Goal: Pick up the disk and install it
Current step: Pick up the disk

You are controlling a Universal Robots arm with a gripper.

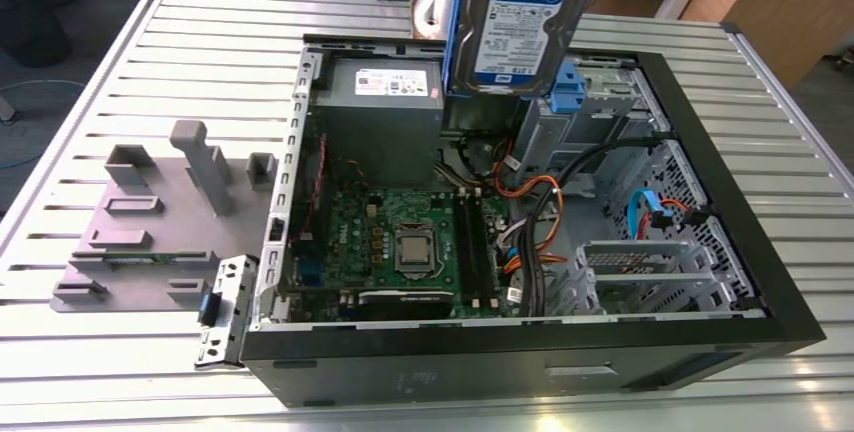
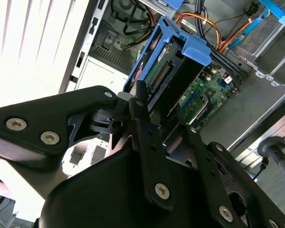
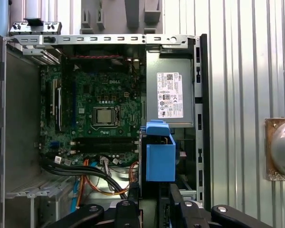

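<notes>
The gripper has its black fingers drawn in narrow against the two flat faces of the disk, clamping it at one end. In both wrist views the drive's blue carrier runs away from the gripper, with the blue end tab at the far end. In the exterior view the disk hangs upright from the gripper, label toward the camera.

It is held in the air over the open computer case, which lies on its side. In the first wrist view the disk sits just beside the grey power supply with its white sticker.

Inside the case lie the green motherboard, a bundle of orange and black cables and a metal drive cage toward the exterior view's right.

The case rests on a slatted metal table. A grey fixture plate with upright blocks lies beside it, on the exterior view's left.
</notes>
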